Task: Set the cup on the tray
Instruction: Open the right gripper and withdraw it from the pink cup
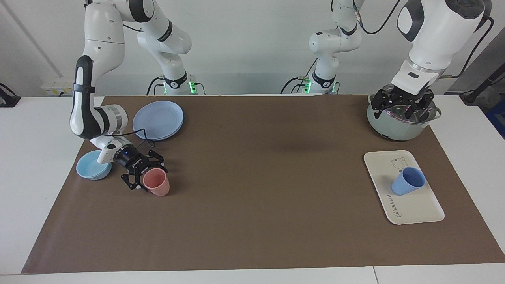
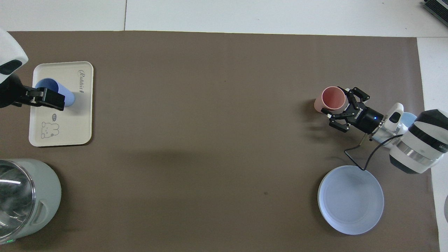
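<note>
The periwinkle-blue cup [image 1: 408, 180] stands on the cream-white tray [image 1: 414, 207] toward the left arm's end of the table. In the overhead view the cup [image 2: 69, 98] is partly covered by my left gripper [image 2: 52, 99], and the tray [image 2: 75, 119] shows its rabbit print and lettering. The facing view shows the left gripper [image 1: 401, 108] open, empty and raised, well clear of the cup. My right gripper [image 1: 144, 177] is low and open beside a salmon-pink tumbler [image 1: 156, 182], also seen in the overhead view [image 2: 330, 98].
A pale green pot [image 1: 390, 128] with a glass lid stands nearer to the robots than the tray. A round blue plate [image 1: 158, 120] and a light-blue bowl [image 1: 92, 165] lie by the right arm. A brown mat [image 1: 256, 177] covers the table.
</note>
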You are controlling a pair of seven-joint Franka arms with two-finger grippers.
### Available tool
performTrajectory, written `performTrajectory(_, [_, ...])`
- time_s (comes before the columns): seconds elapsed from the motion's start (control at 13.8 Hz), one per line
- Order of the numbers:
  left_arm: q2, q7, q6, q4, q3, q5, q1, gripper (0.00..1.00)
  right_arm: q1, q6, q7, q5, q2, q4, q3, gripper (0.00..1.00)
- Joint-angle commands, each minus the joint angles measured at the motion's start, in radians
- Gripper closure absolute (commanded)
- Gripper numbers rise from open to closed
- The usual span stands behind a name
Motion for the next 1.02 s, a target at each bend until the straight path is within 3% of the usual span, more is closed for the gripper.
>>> performTrajectory(0.0, [-0.019,-0.013,-0.055,-0.008,0.008,-0.019,-0.009,0.0,-0.013,-0.017,-0.008,0.027,-0.048,-0.019,0.008,0.0])
performTrajectory(0.15, [-0.005,-0.013,-0.116,0.041,0.025,-0.018,-0.049,0.0,-0.011,0.002,0.009,0.021,-0.112,-0.02,0.005,0.0])
performTrajectory(0.29, [0.015,-0.013,-0.178,0.101,0.136,-0.021,-0.155,0.0,-0.004,0.067,0.105,-0.01,-0.209,-0.022,0.005,0.0])
performTrajectory(0.58, [-0.003,-0.013,-0.079,0.034,0.17,-0.022,-0.174,0.0,0.07,0.241,0.456,-0.142,-0.359,-0.013,0.008,0.0])
performTrajectory(0.94, [-0.005,-0.002,-0.025,0.017,0.169,-0.035,-0.161,0.0,0.24,0.575,0.789,-0.453,-0.398,0.021,0.008,0.0])
